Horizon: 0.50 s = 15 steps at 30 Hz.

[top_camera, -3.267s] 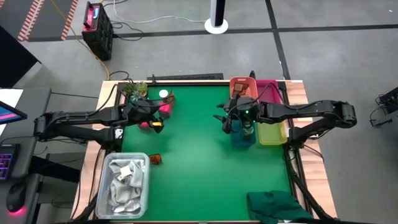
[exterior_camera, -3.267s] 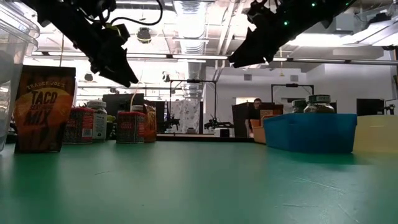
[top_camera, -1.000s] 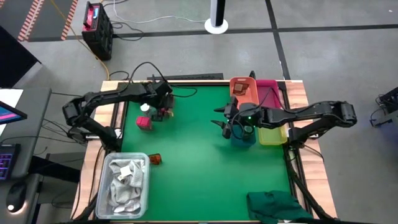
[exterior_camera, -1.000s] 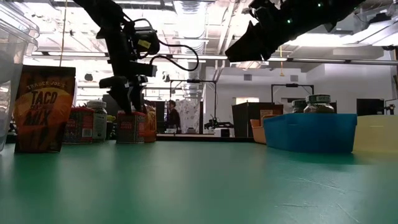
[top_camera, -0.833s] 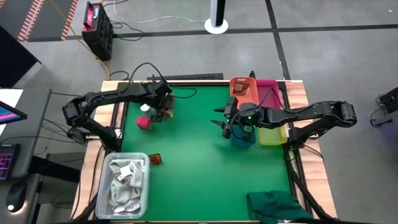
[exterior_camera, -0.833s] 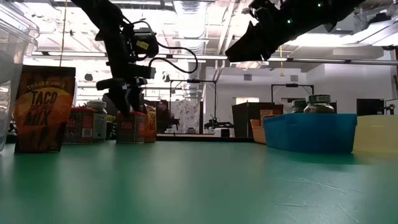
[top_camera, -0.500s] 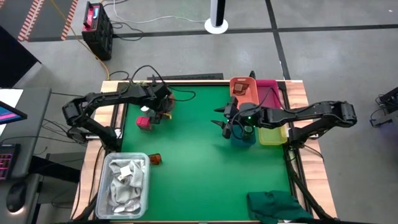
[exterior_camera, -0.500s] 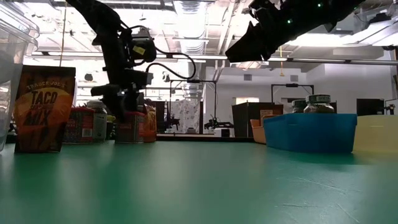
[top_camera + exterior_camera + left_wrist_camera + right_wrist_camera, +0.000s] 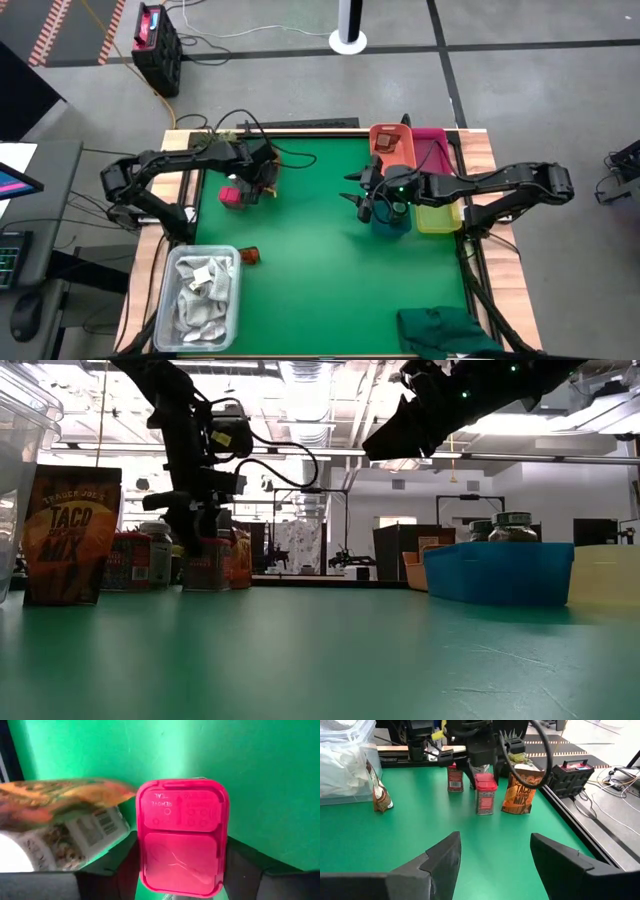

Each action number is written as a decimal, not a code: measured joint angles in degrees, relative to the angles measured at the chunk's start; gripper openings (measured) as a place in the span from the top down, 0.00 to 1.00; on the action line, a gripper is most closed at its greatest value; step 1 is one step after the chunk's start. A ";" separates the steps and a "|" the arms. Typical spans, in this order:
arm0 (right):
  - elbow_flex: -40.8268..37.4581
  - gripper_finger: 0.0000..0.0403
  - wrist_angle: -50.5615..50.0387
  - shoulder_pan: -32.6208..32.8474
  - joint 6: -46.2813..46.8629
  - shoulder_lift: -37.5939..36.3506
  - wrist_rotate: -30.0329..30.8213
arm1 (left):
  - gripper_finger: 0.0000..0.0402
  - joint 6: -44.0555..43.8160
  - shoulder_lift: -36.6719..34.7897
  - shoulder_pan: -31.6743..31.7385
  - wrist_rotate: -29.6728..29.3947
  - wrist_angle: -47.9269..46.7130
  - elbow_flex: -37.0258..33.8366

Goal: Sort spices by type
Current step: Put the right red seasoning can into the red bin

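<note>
Green matting covers the tabletop point(image 9: 320, 270), and most of its middle and near half lies bare, with open room between the two arms. Along the far left edge stands a cluster of spices. The left pincer point(image 9: 258, 182) is down over a red-lidded spice jar point(image 9: 182, 837) that stands upright, its long axis vertical and its flat pink-red lid facing straight up into the left wrist camera. The dark fingers point(image 9: 245, 870) flank the lid on both sides, close against it, but whether they already press on it cannot be told. Just beside this jar lies or leans a printed packet point(image 9: 70, 830), blurred in that view. From the right wrist view the jar point(image 9: 484, 793) shows with a second small red jar point(image 9: 454, 779) behind it and an upright taco mix packet point(image 9: 521, 791) to one side, its printed face turned toward the table's middle; a small brown packet point(image 9: 379, 792) stands apart near a clear tub of white rags point(image 9: 203, 290).

The right pincer point(image 9: 366, 198) hangs above the tabletop beside a blue bin point(image 9: 392, 218), its fingers point(image 9: 442, 857) spread wide and holding nothing. Orange, pink and yellow bins crowd the far right edge.
</note>
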 joint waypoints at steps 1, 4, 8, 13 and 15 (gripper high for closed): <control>0.00 0.34 -0.02 0.00 0.14 0.00 0.00 | 0.48 -0.53 0.00 -0.63 0.01 0.01 0.00; 0.00 0.34 -0.02 0.00 0.19 0.00 0.00 | 0.48 -2.23 0.00 -2.60 0.08 -0.03 0.02; 0.00 0.34 -0.04 0.00 0.18 0.00 -0.02 | 0.44 -6.04 0.09 -5.18 1.02 -1.04 0.84; 0.02 0.34 -0.02 0.00 0.58 0.00 -0.09 | 0.46 -11.04 0.09 -7.91 4.51 -0.46 3.85; 0.02 0.34 -0.02 0.00 0.89 0.00 -0.09 | 0.46 -12.43 0.09 -9.16 4.75 -0.58 5.19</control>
